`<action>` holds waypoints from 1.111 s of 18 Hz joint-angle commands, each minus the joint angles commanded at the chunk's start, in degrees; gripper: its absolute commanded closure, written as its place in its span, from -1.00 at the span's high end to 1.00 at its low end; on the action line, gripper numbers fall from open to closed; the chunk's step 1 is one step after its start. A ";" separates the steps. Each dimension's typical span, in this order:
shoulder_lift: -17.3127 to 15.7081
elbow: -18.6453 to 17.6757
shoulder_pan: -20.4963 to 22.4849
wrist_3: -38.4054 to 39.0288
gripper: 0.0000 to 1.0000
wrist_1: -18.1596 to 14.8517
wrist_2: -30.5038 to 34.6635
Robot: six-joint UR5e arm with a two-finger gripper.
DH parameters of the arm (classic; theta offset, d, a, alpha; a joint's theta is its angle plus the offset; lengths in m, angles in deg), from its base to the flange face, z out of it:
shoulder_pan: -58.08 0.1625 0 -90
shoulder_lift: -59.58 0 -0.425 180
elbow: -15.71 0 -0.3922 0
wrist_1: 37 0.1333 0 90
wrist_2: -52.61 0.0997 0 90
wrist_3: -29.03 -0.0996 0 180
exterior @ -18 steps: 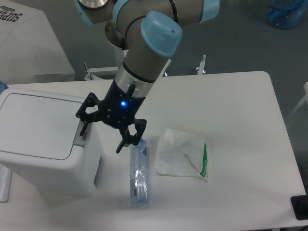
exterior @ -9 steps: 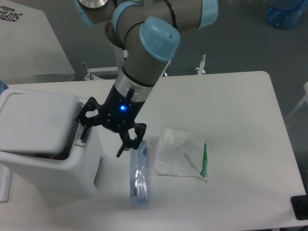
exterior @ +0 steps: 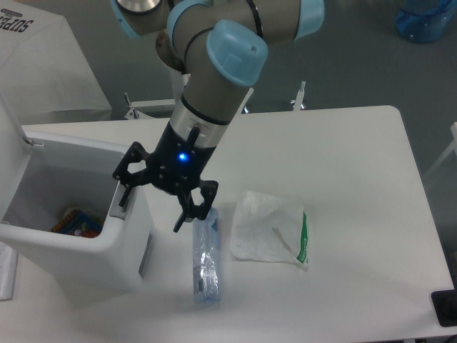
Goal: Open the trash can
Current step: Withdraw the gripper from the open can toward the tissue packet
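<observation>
Trash can [exterior: 78, 243]: large white boxy bin of smooth matte plastic with rounded corners, at the 9 o'clock side of the table [exterior: 357, 164]; its top stands open, the cavity showing, with a colourful item [exterior: 75, 223] lying at the bottom, too small to identify. A grey rectangular tab [exterior: 123, 201] sits on the rim at the bin's 3 o'clock edge. Gripper [exterior: 153, 193]: black, two-fingered, skeletal linkage with a lit blue lamp on its body, carried on a grey arm [exterior: 214, 78] with pale blue joint caps. Jaws spread wide and grasping nothing; one finger [exterior: 126, 189] reaches down to the grey tab, contact cannot be confirmed; the other points down just above the top end of a clear, crinkled plastic bottle [exterior: 205, 261] lying flat at 6 o'clock. At 3 o'clock from the bottle, a flattened white pouch [exterior: 268, 229] with a green edge strip, soft and wrinkled. Table surface: plain white, matte, rounded corner at 1 o'clock. Beyond it: grey floor, a white draped sheet with lettering [exterior: 43, 64] at 10 o'clock, and a blue translucent container [exterior: 427, 18] at 1 o'clock.
</observation>
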 joint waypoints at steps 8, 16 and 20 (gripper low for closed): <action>1.40 0.35 4.13 -0.88 1.00 0.18 0.09; 2.81 1.67 6.86 -1.41 1.00 0.00 5.97; 4.74 2.64 7.65 -3.15 1.00 0.09 6.24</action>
